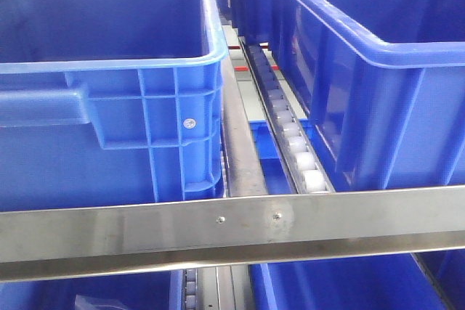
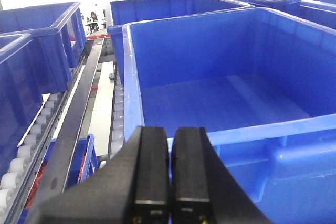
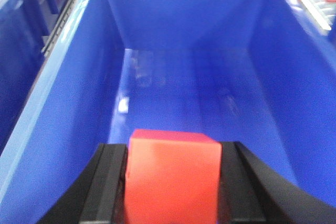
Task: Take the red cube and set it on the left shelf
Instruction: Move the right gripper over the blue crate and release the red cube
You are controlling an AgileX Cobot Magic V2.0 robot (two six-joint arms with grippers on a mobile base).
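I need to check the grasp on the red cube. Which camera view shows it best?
The right wrist view: the red cube fills the foreground, clamped in the right gripper above a blue crate. The front-facing and left wrist views show no cube, only crates and rack.

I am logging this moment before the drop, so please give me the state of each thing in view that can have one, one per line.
red cube: gripped between the right gripper's fingers, held over a crate's inside.
right gripper: shut on the red cube.
left gripper: shut, fingers together, holding nothing.
blue crate under the cube: open-topped, nothing seen inside.
blue crate ahead of the left gripper: open-topped, visible floor bare.
left shelf: carrying crates on its roller tracks.
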